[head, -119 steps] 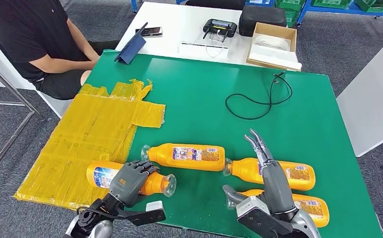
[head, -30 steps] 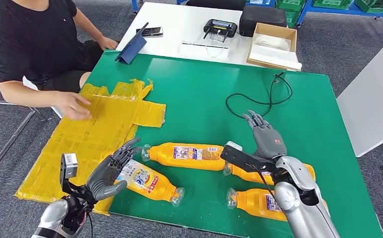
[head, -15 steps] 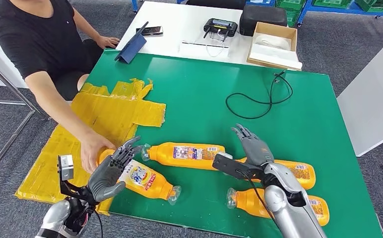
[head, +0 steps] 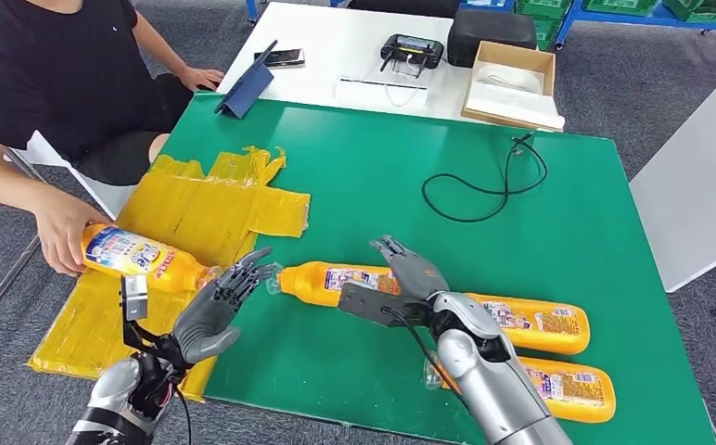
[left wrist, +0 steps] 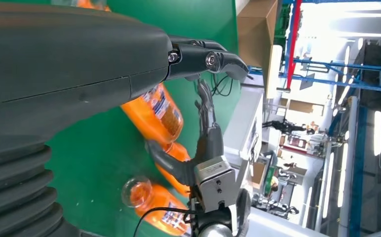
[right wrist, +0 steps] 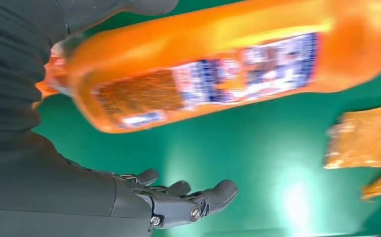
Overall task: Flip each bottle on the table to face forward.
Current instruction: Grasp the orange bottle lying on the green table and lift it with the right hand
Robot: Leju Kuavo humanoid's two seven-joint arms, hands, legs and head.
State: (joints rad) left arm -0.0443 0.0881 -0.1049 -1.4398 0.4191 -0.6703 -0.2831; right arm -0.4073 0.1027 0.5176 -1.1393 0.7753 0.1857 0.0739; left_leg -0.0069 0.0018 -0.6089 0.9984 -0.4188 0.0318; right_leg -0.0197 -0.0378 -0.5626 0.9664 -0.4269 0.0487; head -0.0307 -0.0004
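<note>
My left fingers (head: pixel 243 271): spread apart, holding nothing, raised above the near-left edge of the counter (head: pixel 558 213).
My right fingers (head: pixel 393 250): spread and empty, hovering over the middle bottle (head: pixel 326 281), which lies on its side just below them.
Right-hand bottles: one bottle (head: pixel 530 324) lies on its side just right of my right hand (head: pixel 410 273); another bottle (head: pixel 572 391) lies nearer me, beside my right forearm.
Lifted bottle (head: pixel 141 257): left of my left hand (head: pixel 208 315), gripped by a person's hand (head: pixel 57 239), off the counter.
Yellow sheet (head: pixel 178 250): flat beneath that bottle.
</note>
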